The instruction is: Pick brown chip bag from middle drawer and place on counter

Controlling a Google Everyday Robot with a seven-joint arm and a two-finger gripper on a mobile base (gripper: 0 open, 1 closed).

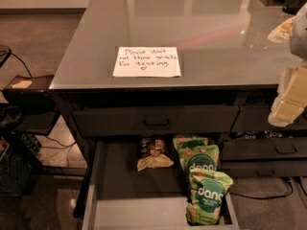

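Note:
The brown chip bag (152,153) lies in the open middle drawer (97,186), near its back, with its wrinkly tan end toward the front. The drawer is pulled out below the counter (201,28), a glossy grey top with a white handwritten note (147,61). My gripper (290,99) shows as a pale blurred shape at the right edge, level with the counter's front edge. It is well above and to the right of the bag and holds nothing that I can see.
Several green "dang" bags (204,176) lie in a row on the drawer's right side, next to the brown bag. A closed drawer front with a black handle (157,122) sits above. Narrower drawers (268,155) are at the right. Cables and a dark crate (14,171) are on the floor at left.

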